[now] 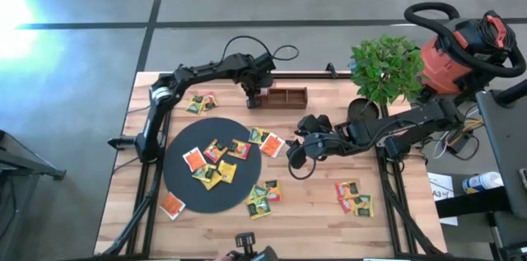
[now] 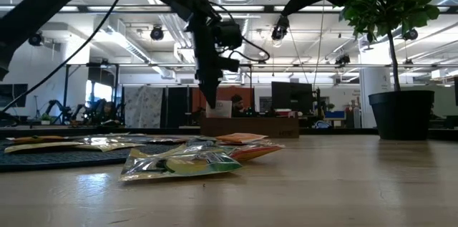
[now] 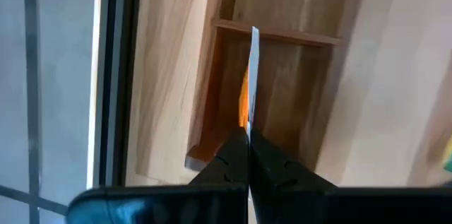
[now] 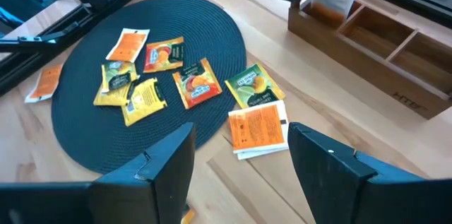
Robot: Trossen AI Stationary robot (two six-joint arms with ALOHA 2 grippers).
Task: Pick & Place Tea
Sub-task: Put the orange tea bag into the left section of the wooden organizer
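While the left gripper (image 1: pixel 253 96) is clamped on one tea packet (image 3: pixel 252 75) held edge-on, that packet hangs directly over the end compartment of the wooden tray (image 1: pixel 284 96), upper centre of the high view; packet's long axis runs down from the fingers into the slot, roughly square to the divider, so a straight descent looks sufficient. In the right wrist view the held packet shows pale over that same end compartment. Right gripper (image 1: pixel 298 152) hovers at centre frame, fingers wide apart and holding nothing, just right of the black mat (image 1: pixel 183 183); nearest loose packet is the orange one (image 4: pixel 258 129), lying flat at the mat's edge, close ahead of the open fingers. Other packets: a cluster on the mat, more on the light wood table (image 1: pixel 412 220) at lower centre, lower right and upper left. Potted plant (image 1: pixel 383 67) at upper right; beyond the table, an open workshop with ceiling lights.
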